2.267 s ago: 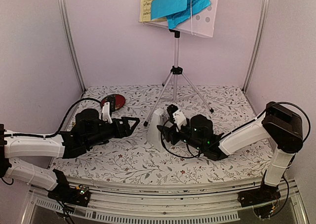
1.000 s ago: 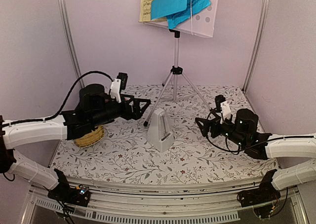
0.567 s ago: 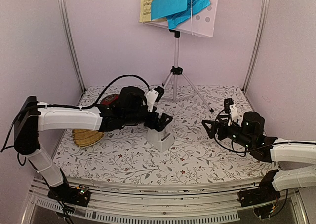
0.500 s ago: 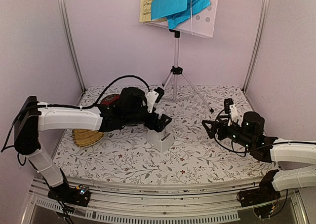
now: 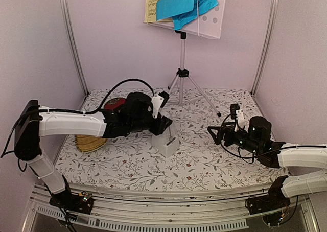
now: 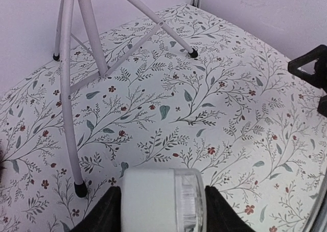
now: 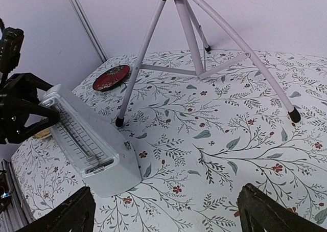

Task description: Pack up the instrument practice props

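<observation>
Left tool [image 5: 162, 124] reached in, now clamped on metronome [image 5: 166, 143] top. Metronome at centre of desk [image 5: 127, 171], still upright. Right tool [image 5: 213, 134] wide, empty, backed off right. Pickup under way, nothing packed.

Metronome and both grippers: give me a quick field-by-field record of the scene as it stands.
left gripper: shut on the top of the metronome
metronome: standing upright, near the table's middle
right gripper: open, holding nothing, right of the metronome and apart from it
music stand: standing at the back, tripod legs spread
sheets: blue and pale-yellow, on the stand's desk
red dish: on the table, back left
bamboo tray: left side, partly hidden under the left arm
</observation>
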`<state>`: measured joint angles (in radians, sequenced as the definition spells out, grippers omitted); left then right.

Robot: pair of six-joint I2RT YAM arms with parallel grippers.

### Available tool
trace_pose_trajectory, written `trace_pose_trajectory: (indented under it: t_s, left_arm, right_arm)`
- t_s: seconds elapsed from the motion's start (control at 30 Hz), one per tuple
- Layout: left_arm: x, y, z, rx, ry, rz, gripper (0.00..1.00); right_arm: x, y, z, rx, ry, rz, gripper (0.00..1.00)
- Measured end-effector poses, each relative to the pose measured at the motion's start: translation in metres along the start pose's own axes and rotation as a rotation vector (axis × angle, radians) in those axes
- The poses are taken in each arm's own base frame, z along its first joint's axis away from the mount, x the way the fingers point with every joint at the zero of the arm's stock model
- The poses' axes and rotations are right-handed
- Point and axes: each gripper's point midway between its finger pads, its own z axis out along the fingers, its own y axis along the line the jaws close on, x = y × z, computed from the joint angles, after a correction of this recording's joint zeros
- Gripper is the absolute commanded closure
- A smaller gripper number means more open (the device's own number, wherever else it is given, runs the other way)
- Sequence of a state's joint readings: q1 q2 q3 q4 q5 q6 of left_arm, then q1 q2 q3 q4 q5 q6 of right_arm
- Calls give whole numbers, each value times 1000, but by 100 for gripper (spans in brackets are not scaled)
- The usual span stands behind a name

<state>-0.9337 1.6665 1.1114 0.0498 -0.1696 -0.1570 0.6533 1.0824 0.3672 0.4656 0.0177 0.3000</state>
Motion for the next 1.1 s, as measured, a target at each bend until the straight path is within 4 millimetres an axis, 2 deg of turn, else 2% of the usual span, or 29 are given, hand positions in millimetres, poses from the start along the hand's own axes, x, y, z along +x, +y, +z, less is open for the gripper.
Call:
trace_pose_trajectory:
  t_s: [0.07,0.2,0.3,0.4,0.5,0.6,0.63,0.7,0.77,0.87,0.97,1.1]
  left_arm:
    - [0,1,0,-7,-1,-3,53]
    - [1,1,-1,-26,1,-31,24]
    - [4,-5,-2,-16,14,-60,10]
    - [1,-15,-10,16,4,-95,4]
    - [-10,-16,-31,48,-38,-132,2]
    - [-28,-11,-59,91,-116,-187,2]
    - [-35,-5,-69,113,-158,-216,2]
    - [-38,14,-77,116,-198,-270,4]
    - [-27,44,-74,86,-201,-336,5]
    - [10,78,-57,26,-131,-410,7]
    - [42,87,-41,-3,-53,-437,9]
    - [64,90,-26,-21,4,-441,10]
  right_arm:
    - [-1,1,0,-3,-4,2,1]
    - [-1,1,0,-4,-5,9,1]
    - [-1,1,0,-4,-5,19,1]
    - [-1,1,0,-3,-5,37,1]
    - [-1,1,0,-3,-2,67,0]
    - [-3,7,5,-27,19,101,6]
    - [-3,11,9,-42,34,113,7]
    - [1,18,18,-74,75,139,10]
    - [9,22,27,-98,118,168,15]
    - [34,28,39,-125,213,216,21]
    - [61,38,49,-145,307,239,32]
    - [80,56,65,-185,385,260,41]
